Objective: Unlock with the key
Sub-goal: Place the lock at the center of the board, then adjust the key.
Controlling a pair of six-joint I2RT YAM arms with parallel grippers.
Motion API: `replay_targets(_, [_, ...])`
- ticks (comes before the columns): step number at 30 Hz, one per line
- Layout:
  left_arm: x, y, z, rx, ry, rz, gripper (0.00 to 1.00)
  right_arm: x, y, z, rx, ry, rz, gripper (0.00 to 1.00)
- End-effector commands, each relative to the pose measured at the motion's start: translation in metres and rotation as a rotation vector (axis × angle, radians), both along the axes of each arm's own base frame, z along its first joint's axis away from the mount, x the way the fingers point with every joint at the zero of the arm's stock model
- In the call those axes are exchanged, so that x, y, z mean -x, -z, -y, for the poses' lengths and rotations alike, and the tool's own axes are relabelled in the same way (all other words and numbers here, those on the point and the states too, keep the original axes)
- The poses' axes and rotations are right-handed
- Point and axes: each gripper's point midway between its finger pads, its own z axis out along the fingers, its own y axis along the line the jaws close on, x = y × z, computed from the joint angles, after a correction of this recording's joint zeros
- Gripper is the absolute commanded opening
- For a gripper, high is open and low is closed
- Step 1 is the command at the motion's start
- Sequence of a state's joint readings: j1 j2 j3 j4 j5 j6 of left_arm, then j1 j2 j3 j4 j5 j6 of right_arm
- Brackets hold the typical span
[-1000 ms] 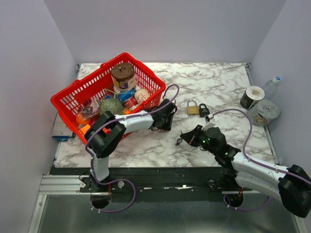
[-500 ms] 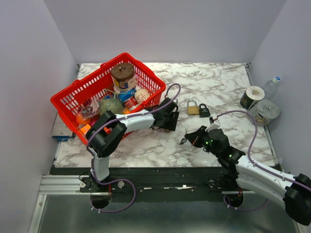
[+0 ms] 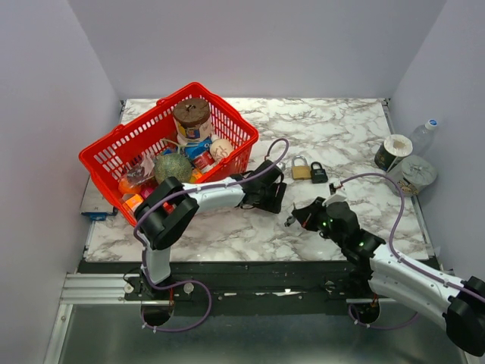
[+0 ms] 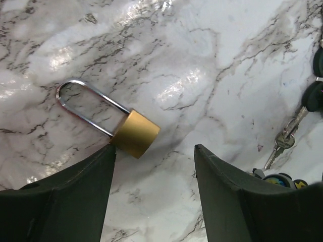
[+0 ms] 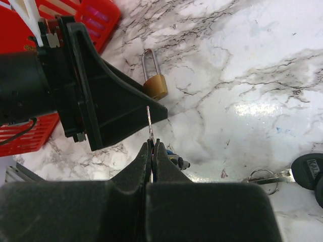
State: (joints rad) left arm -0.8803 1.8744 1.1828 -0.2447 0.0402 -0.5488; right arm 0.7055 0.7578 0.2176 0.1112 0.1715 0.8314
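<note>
left gripper [image 4: 155, 151] had slid right, jaws spread, brass padlock [image 4: 135, 134] just ahead and slanting away leftward; right gripper [image 5: 153, 146] pinched the key [image 5: 149, 121]

Bright, even light from above fills every view. The marble table [image 3: 341, 129] shows white glare at 11 o'clock in the left wrist view and at 3 o'clock in the right wrist view. Shadows are soft and faint; focus is mostly sharp.

the brass padlock [image 4: 133, 133] lies flat, right of the red basket [image 3: 136, 122], silver shackle closed. the key [image 5: 149, 121], pinched edge-on in the right gripper [image 5: 153, 147], points toward it.
</note>
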Motion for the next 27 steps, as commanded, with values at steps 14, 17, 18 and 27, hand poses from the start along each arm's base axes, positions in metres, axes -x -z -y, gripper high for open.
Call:
replay_targets(14, [0.006,-0.121,0.004,0.217,0.132,0.265,0.78,-0.002,-0.07,-0.016,0.013,-0.223,0.221,0.01])
replay_targets(17, [0.012,-0.161,0.002,0.31,0.187,0.371,0.77,0.003,-0.086,-0.017,-0.03,-0.327,0.252,0.01])
replay_targets(18, [0.015,-0.166,0.0,0.323,0.193,0.388,0.76,-0.002,-0.089,-0.01,-0.037,-0.315,0.257,0.01])
replay_targets(27, [0.071,-0.265,0.003,0.672,0.444,0.558,0.79,0.047,-0.149,-0.031,-0.155,-0.686,0.488,0.01])
